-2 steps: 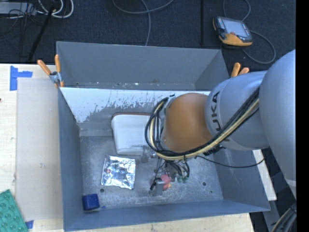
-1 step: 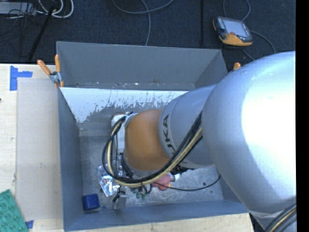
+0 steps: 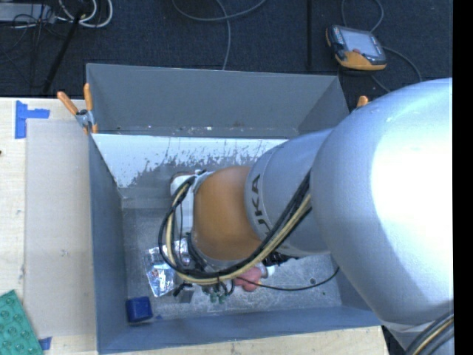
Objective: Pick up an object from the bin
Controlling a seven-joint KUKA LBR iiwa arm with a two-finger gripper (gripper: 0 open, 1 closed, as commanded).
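Seemingly poised for a grab, the gripper (image 3: 199,288) hangs low beside a crumpled foil wrapper (image 3: 159,274), though I cannot tell its width.

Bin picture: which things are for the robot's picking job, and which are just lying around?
For the job: grey bin, robot arm, blue block, shiny crinkled packet, pink lump under the arm.
Just lying around: orange-and-grey handset, cables behind the bin.

Illumination is strong and uneven. Glare washes out the silver arm casing (image 3: 399,198) at right. A bright band crosses the far wall of the bin (image 3: 148,152); the arm shades the bin floor.
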